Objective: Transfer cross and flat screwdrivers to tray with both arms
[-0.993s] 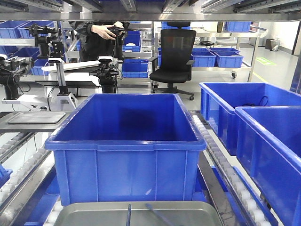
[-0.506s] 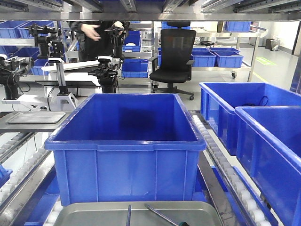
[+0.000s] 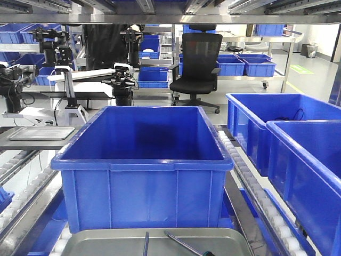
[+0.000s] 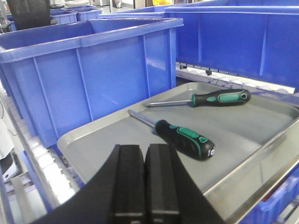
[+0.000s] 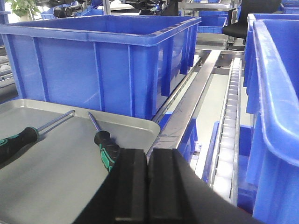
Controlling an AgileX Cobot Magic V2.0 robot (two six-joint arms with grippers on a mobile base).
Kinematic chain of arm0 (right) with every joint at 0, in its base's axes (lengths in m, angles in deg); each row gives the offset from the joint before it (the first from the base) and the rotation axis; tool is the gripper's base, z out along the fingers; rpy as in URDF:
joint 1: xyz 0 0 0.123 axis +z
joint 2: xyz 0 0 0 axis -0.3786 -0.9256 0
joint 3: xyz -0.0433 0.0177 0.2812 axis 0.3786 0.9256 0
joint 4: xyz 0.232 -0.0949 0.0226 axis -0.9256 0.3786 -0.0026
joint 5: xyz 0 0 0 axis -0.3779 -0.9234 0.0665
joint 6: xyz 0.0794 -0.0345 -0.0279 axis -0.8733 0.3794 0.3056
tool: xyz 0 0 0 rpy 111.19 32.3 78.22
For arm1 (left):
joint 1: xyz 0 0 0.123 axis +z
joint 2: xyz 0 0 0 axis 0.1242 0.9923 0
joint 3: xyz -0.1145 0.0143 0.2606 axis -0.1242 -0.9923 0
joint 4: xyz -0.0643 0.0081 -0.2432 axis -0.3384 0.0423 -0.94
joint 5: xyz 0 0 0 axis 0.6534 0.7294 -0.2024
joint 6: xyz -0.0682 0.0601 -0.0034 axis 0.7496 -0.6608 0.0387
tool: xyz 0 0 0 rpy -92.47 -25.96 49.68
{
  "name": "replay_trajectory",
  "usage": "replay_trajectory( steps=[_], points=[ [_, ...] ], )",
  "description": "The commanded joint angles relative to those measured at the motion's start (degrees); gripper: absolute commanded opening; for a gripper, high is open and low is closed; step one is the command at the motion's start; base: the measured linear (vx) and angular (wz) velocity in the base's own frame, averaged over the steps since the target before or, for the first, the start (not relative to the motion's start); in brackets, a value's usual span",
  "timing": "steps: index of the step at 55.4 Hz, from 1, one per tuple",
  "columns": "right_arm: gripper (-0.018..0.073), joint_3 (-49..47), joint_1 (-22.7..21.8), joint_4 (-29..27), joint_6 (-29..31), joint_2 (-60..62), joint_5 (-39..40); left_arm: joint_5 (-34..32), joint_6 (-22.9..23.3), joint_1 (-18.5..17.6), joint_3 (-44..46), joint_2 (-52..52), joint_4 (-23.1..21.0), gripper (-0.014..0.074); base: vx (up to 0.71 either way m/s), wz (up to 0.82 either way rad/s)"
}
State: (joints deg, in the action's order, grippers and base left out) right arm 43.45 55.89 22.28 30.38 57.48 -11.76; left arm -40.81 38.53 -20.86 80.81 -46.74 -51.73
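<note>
Both screwdrivers (image 4: 186,136) lie in your tray (image 4: 261,122) ahead of each closed, empty gripper (image 4: 145,182), your transfer finished.

The right hand (image 5: 147,186) hides one screwdriver's (image 5: 106,148) handle end

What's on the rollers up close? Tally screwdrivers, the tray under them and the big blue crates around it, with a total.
Screwdrivers: 2
Grey tray: 1
Big blue crates: 3
Total: 6
</note>
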Motion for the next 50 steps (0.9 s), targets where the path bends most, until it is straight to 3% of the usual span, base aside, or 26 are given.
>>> replay_trajectory(
  steps=[1,12,20,22,50],
  points=[
    [-0.0008,-1.56,-0.10,1.88,0.10,-0.46,4.27,-6.15,-0.70,2.40,-0.61,-0.32,3.31,0.0003,0.00,0.00],
    [-0.0008,-1.56,-0.10,1.88,0.10,-0.46,4.33,-22.52,2.22,16.17,-16.19,-10.86,5.52,0.0003,0.00,0.00],
    [-0.0008,-1.56,-0.10,1.88,0.10,-0.46,4.33,-28.36,6.43,22.83,-24.60,-12.71,5.75,0.0003,0.00,0.00],
    [-0.0008,-1.56,-0.10,1.88,0.10,-0.46,4.27,-25.64,7.01,23.85,-24.34,-12.67,6.75,0.0003,0.00,0.00],
    [-0.0008,-1.56,-0.10,1.88,0.10,-0.46,4.27,-24.32,7.27,24.52,-24.34,-12.51,7.99,0.0003,0.00,0.00]
  ],
)
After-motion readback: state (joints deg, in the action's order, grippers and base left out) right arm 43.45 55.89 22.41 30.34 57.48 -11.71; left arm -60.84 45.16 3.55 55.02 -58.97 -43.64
